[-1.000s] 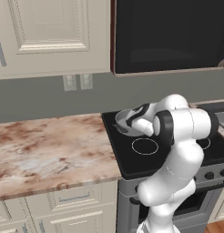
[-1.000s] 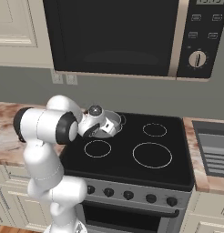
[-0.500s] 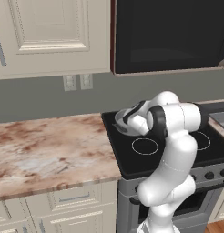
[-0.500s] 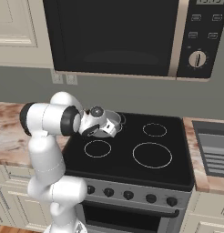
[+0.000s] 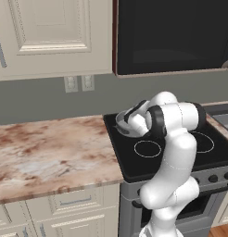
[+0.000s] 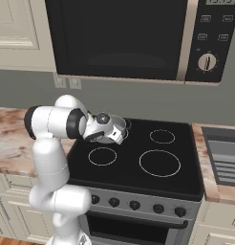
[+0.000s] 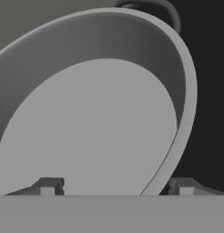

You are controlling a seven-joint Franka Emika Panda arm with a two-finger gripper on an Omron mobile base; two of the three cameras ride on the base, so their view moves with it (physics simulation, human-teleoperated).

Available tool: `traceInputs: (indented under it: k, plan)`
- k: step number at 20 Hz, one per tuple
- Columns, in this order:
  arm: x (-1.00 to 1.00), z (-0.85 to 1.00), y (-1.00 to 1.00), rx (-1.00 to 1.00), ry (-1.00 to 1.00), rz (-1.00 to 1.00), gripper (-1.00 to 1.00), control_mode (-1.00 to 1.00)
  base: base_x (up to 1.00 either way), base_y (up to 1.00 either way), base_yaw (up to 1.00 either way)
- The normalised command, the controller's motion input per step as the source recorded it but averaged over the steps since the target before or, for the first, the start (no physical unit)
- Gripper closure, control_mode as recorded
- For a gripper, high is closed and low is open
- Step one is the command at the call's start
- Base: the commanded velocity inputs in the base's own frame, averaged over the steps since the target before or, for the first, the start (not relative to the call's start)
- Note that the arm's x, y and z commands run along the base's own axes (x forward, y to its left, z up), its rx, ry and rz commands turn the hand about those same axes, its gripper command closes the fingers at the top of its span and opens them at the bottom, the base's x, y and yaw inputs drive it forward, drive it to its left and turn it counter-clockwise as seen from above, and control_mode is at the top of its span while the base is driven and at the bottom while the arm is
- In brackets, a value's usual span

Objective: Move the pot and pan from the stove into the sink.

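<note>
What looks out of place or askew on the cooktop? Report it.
Nothing stands out. The round grey metal pot sits on the rear left burner of the black glass cooktop and seems level and undamaged. The gripper is open astride its wall, one fingertip inside and one outside.

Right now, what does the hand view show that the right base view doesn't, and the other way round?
Hand view alone: the pot's pale grey inside up close, its wall passing between the two dark fingertips, one inside the rim and one outside, and a loop handle at the top.

Right base view alone: the whole stove with its four white rings and row of knobs, the microwave above, and the grey sink at the right edge.

Both: the pot on the black cooktop at the back left burner, with the gripper at its rim.
</note>
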Motion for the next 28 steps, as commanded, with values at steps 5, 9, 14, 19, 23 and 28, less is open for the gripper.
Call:
traceInputs:
  k: [5,9,14,19,23,28]
  plan:
    - [0.00,0.00,0.00,0.00,0.00,0.00,1.00,-1.00,0.00,0.00,0.00]
    - [0.00,0.18,0.00,0.01,-0.02,-0.05,1.00,-1.00,0.00,0.00,0.00]
    - [-0.01,0.53,0.00,0.02,-0.03,-0.09,1.00,-1.00,0.00,0.00,0.00]
    - [-0.28,0.61,0.00,0.00,0.00,-0.06,1.00,-1.00,0.00,0.00,0.00]
    - [-0.52,0.65,0.00,0.00,0.00,-0.03,1.00,-1.00,0.00,0.00,0.00]
    - [-0.55,0.73,0.00,0.00,0.00,-0.01,1.00,-1.00,0.00,0.00,0.00]
